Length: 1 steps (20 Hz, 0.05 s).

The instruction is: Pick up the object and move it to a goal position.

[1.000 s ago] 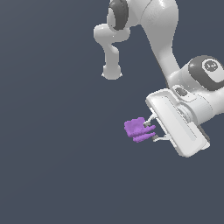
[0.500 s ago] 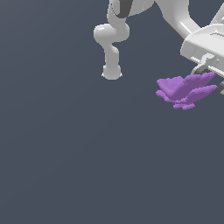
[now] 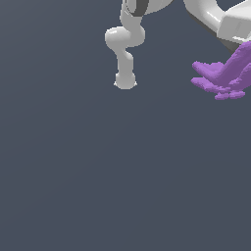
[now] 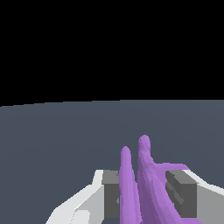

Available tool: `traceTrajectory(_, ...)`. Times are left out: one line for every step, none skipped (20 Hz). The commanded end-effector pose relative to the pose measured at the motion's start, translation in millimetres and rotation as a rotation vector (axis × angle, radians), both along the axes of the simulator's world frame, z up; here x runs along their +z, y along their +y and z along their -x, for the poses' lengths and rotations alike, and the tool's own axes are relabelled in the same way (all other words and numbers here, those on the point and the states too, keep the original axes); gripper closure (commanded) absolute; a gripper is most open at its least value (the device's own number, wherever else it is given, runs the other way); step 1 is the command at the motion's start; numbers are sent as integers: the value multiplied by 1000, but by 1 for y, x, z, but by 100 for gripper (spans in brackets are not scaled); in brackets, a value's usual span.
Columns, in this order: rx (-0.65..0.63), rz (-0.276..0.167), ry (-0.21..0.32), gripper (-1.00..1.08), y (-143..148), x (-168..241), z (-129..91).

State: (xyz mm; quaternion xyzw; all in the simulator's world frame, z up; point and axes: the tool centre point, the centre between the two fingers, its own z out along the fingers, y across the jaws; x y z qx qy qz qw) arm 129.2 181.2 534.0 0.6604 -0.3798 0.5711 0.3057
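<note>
The object (image 3: pixel 219 77) is a bright-purple lumpy piece, held in the air at the exterior view's upper right, partly cut off by the frame edge. Above it shows the white housing of the hand (image 3: pixel 236 23); the fingertips are hidden in that view. In the wrist view my gripper (image 4: pixel 146 197) is shut on the object (image 4: pixel 144 183), which stands between the two grey pads (image 4: pixel 112 194) and sticks out past them as two long purple ridges.
The white arm's lower links and base (image 3: pixel 125 59) stand at the top middle of the exterior view. A plain dark grey floor (image 3: pixel 98 171) fills everything below.
The gripper has carried the object up and toward the exterior view's right, from mid-frame to the upper right edge. The object now looks larger and most of the hand is out of frame.
</note>
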Motion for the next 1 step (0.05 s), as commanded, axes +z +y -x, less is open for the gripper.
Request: traceTrajectory(-2,2,5,108,-1,-4,-1)
